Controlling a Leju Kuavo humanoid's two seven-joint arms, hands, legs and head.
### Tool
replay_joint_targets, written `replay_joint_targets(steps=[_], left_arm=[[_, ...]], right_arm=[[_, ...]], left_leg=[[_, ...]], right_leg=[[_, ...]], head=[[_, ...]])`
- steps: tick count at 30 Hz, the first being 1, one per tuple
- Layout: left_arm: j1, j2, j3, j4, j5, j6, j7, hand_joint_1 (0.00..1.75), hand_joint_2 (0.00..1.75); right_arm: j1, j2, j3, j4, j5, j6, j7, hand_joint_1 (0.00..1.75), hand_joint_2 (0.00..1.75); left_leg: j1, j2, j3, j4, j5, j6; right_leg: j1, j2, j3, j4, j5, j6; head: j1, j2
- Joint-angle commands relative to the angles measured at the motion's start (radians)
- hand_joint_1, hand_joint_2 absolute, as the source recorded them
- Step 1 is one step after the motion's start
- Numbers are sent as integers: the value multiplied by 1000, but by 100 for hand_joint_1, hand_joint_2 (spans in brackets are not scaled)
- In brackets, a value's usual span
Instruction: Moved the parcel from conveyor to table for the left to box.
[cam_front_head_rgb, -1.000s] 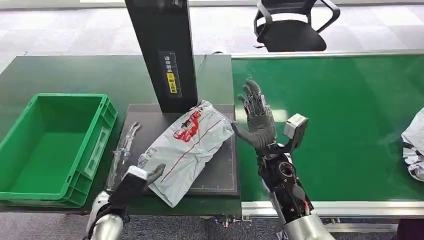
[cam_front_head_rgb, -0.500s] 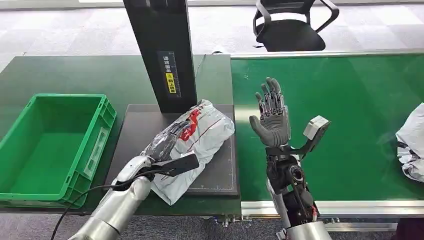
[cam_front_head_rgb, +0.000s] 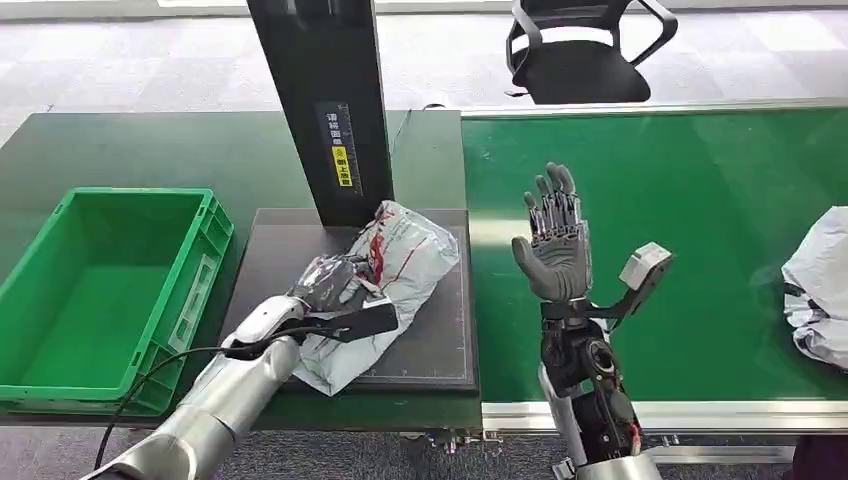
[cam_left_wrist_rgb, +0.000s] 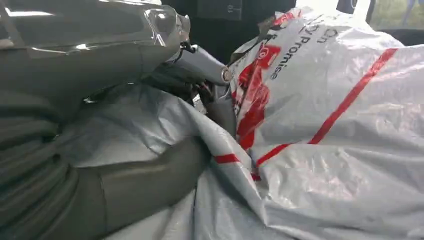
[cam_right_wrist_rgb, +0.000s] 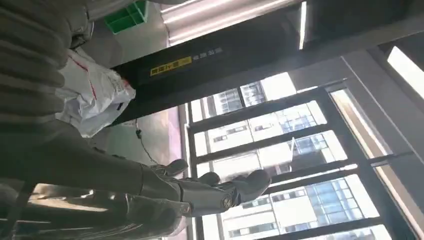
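The grey parcel with red print lies crumpled on the black mat at the foot of the black post. My left hand grips its near end, with the fingers curled into the plastic. In the left wrist view a fold of the parcel is bunched between the thumb and the darker fingers. My right hand stands upright above the green conveyor, to the parcel's right, with its fingers spread and nothing in it. The right wrist view shows that hand open and the parcel beyond it.
An empty green crate stands on the dark table, left of the mat. The black post rises behind the parcel. A second grey parcel lies on the conveyor at the right edge. An office chair stands beyond the belt.
My left hand has come over the parcel and closed on it, bunching the plastic. My right hand has drawn away to the right. The second parcel has crept left on the belt.
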Motion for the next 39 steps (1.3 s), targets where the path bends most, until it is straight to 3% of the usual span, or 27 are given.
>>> replay_joint_targets(steps=[1, 5, 7, 14, 19, 24, 30, 39], left_arm=[[12, 18, -6, 15, 19, 47, 2, 175, 175], [88, 15, 76, -178, 107, 219, -27, 175, 175], [154, 19, 138, -373, 206, 324, -67, 175, 175], [298, 52, 302, -784, 421, 498, -186, 175, 175], [373, 80, 415, -920, 488, 523, -227, 175, 175], [315, 116, 531, -862, 490, 514, -202, 175, 175], [158, 201, 620, -581, 412, 413, -104, 175, 175], [-43, 301, 588, -131, 230, 283, 17, 175, 175]], right_arm=[[19, -8, -33, -20, -2, -13, 4, 0, 175], [64, -9, -42, -85, -1, -24, 8, 0, 175], [71, -12, -46, -115, 1, -49, 16, 0, 175], [104, -8, -51, -151, -3, -74, 22, 0, 175], [121, 4, -49, -158, 1, -76, 25, 0, 175], [89, 9, -46, -131, 11, -65, 33, 0, 175], [62, 10, -45, -98, 16, -41, 47, 0, 175], [35, 15, -42, -69, 20, -17, 51, 0, 175]], left_leg=[[0, 0, -1, -1, 1, 2], [1, -1, -3, -1, 2, 3], [1, -1, -4, 0, 2, 3], [1, 2, -6, 0, 1, 3], [1, 2, -4, 0, 0, 1], [1, 2, -6, 0, 1, 2], [1, 0, -6, 0, 2, 2], [1, -1, -4, 0, 3, 2]], right_leg=[[1, -1, -1, -1, 1, -3], [2, -1, -2, -2, 2, -4], [2, -1, -4, -2, 3, -5], [2, 2, -6, -1, 2, -5], [1, 2, -5, 0, 1, -3], [1, 2, -6, 0, 1, -3], [2, 0, -6, 0, 2, -5], [2, -1, -4, 0, 1, -3]], head=[[0, 0], [0, 0], [0, 0], [0, 0], [0, 0], [0, 0], [0, 0], [0, 0]])
